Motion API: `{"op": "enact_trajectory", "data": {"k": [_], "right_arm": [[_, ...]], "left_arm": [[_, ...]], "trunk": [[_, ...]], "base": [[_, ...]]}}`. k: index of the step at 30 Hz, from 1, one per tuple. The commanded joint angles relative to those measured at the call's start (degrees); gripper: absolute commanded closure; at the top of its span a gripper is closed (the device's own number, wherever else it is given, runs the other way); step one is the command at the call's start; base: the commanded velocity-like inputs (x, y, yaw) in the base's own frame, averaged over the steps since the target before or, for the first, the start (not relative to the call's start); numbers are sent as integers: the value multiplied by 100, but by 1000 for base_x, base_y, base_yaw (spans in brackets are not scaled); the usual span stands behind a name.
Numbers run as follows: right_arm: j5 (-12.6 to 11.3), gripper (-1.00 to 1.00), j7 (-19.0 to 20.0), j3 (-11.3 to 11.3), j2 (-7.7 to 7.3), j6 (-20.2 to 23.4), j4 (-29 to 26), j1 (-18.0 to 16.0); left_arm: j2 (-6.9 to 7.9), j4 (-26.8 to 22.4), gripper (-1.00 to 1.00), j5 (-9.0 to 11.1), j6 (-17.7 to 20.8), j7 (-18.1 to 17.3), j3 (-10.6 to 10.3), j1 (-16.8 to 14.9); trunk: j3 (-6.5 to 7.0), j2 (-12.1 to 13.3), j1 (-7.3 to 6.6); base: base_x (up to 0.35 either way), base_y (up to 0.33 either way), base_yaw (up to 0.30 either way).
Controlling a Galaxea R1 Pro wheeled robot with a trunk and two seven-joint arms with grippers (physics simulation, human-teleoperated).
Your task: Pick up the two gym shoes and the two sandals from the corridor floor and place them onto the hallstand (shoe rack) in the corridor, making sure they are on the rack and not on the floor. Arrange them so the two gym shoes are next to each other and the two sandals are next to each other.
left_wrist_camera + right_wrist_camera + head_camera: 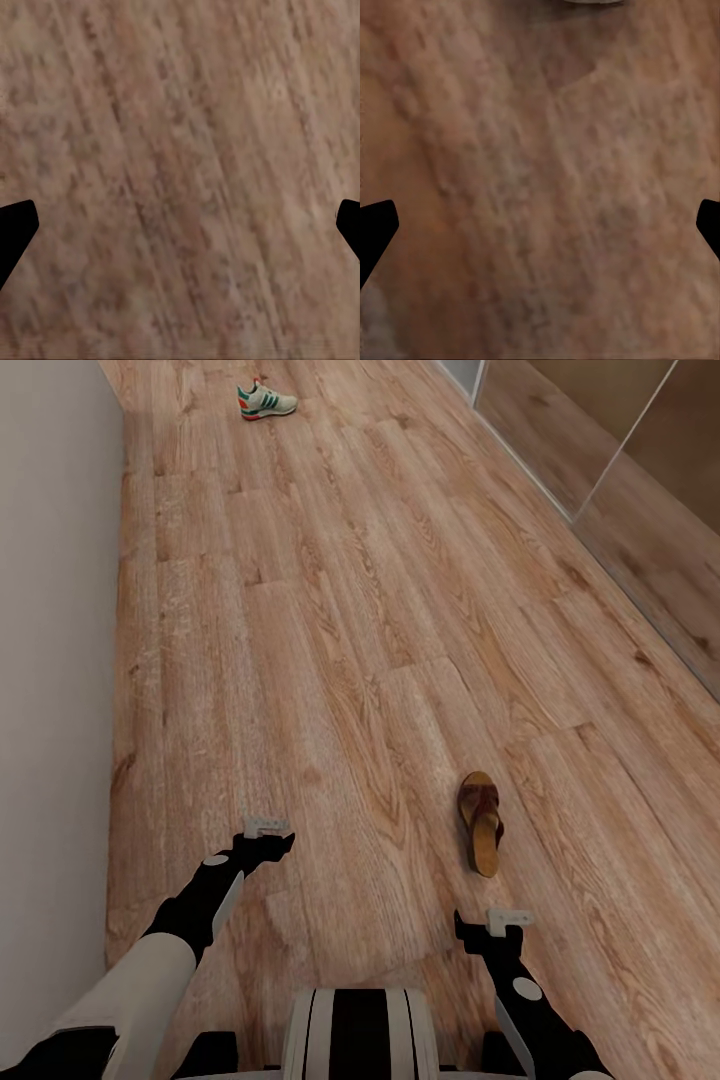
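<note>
**Open planks ahead, wall close on my left**

My left claw (266, 838) and right claw (487, 930) hang released over the corridor floor (330, 660). One sandal (481, 821) lies just ahead of my right claw; a gym shoe (265, 401) sits far off near the wall (50, 660).

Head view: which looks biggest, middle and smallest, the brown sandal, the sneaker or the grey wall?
1. The grey wall, biggest.
2. The brown sandal.
3. The sneaker, smallest.
The sneaker lies much farther down the floor, so it may only look smaller than the sandal.
</note>
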Motion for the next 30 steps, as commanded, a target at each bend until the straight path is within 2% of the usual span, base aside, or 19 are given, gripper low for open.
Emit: {"op": "enact_trajectory", "data": {"k": [1, 7, 30], "right_arm": [[32, -100, -4, -24, 7, -17, 2, -2], [34, -100, -3, -24, 10, -17, -1, -2], [28, -100, -3, -23, 11, -17, -18, -1]], "left_arm": [[-7, -12, -100, -50, 31, -44, 40, 0], [-7, -11, -100, -49, 33, -41, 34, 0], [-7, -3, -100, -49, 32, -40, 32, 0]], "trunk": [[-3, -1, 1], [-3, -1, 1], [-3, -1, 1]], "base": [[149, 0, 0], [110, 0, 0], [21, 0, 0]]}}
